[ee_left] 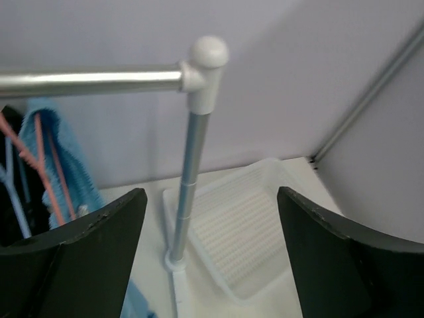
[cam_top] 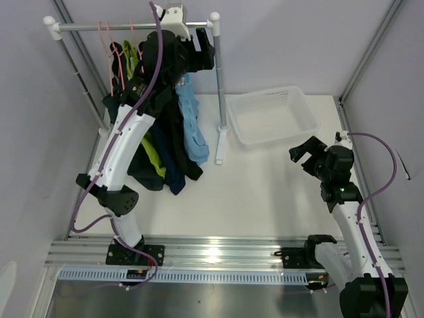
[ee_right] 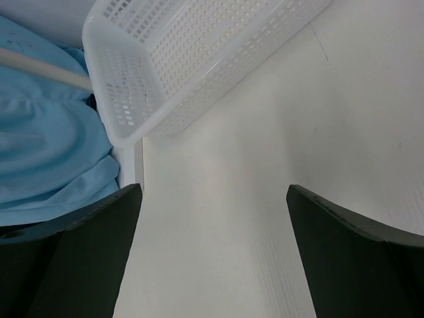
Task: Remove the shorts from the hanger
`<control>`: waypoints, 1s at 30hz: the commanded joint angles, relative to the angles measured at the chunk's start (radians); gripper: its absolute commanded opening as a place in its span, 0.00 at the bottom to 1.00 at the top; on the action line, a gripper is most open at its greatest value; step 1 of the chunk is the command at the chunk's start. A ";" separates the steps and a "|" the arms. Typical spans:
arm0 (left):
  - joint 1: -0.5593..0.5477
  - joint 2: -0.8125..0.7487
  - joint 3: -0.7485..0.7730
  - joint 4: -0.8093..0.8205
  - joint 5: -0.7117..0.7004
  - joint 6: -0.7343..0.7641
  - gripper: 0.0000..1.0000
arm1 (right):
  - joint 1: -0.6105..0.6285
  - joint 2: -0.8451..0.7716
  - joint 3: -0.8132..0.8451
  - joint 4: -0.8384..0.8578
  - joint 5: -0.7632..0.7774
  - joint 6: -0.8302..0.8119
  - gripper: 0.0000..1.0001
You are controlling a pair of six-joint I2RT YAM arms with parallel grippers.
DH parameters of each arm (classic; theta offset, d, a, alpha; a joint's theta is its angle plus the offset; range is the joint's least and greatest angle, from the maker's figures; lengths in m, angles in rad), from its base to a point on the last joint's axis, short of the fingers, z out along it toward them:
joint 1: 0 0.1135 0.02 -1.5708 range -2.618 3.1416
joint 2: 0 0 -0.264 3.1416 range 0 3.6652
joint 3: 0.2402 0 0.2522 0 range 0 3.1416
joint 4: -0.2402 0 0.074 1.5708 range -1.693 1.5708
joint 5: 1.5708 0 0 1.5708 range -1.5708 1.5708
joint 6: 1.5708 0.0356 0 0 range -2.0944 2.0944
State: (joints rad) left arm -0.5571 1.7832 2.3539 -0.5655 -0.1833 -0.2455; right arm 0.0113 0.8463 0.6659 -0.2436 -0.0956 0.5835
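Soft cloth shorts (cam_top: 193, 129) in light blue, black, navy and lime hung bunched on hangers (cam_top: 108, 46) from the rail (cam_top: 132, 26), while the left gripper (ee_left: 211, 194) by the rail's end and the right gripper (ee_right: 213, 189) near the basket (cam_top: 271, 116) both gaped wide, empty.

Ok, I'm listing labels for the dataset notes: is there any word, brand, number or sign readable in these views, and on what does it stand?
No text can be read in any of the three views.
coloured strip on the rail by the left arm's base: may carry print, too small to read.
shorts, rack and basket: no print or logo visible.
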 commanded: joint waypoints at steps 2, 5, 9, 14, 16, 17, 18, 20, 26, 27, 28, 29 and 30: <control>-0.004 0.013 0.041 -0.172 -0.243 -0.046 0.79 | -0.002 -0.030 0.001 -0.017 -0.006 -0.019 0.99; -0.004 0.007 0.002 -0.181 -0.297 -0.048 0.72 | -0.002 -0.030 0.000 -0.017 -0.009 -0.016 0.99; -0.010 0.036 0.022 -0.235 -0.370 -0.038 0.71 | -0.002 -0.024 -0.003 -0.019 -0.015 -0.011 0.99; -0.010 0.041 -0.005 -0.232 -0.398 -0.038 0.72 | -0.002 -0.026 -0.014 -0.023 -0.018 -0.008 0.99; -0.009 0.042 -0.024 -0.229 -0.424 -0.035 0.72 | -0.002 -0.026 -0.017 -0.029 -0.018 -0.008 0.99; -0.009 0.042 -0.031 -0.214 -0.423 -0.031 0.72 | -0.002 -0.029 -0.014 -0.031 -0.019 -0.008 0.99; -0.007 0.044 -0.048 -0.208 -0.426 -0.031 0.73 | -0.002 -0.029 -0.017 -0.033 -0.019 -0.007 0.99; -0.007 0.053 -0.061 -0.201 -0.430 -0.035 0.74 | -0.002 -0.029 -0.023 -0.029 -0.019 -0.007 1.00; 0.005 0.096 -0.061 -0.186 -0.444 -0.040 0.74 | -0.002 -0.012 -0.029 -0.023 -0.023 -0.011 0.99; 0.009 0.105 -0.062 -0.182 -0.444 -0.040 0.74 | -0.002 -0.009 -0.029 -0.023 -0.023 -0.013 0.99; 0.019 0.111 -0.061 -0.177 -0.441 -0.043 0.74 | -0.002 -0.007 -0.031 -0.023 -0.023 -0.014 0.99; 0.025 0.116 -0.062 -0.175 -0.435 -0.044 0.74 | -0.002 -0.007 -0.031 -0.022 -0.023 -0.014 0.99; 0.029 0.122 -0.061 -0.171 -0.430 -0.046 0.74 | -0.002 -0.007 -0.034 -0.022 -0.020 -0.016 1.00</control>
State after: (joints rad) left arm -0.5488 1.8954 2.2906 -0.7795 -0.6003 -0.2798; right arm 0.0113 0.8394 0.6357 -0.2821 -0.1051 0.5827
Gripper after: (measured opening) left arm 0.742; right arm 0.993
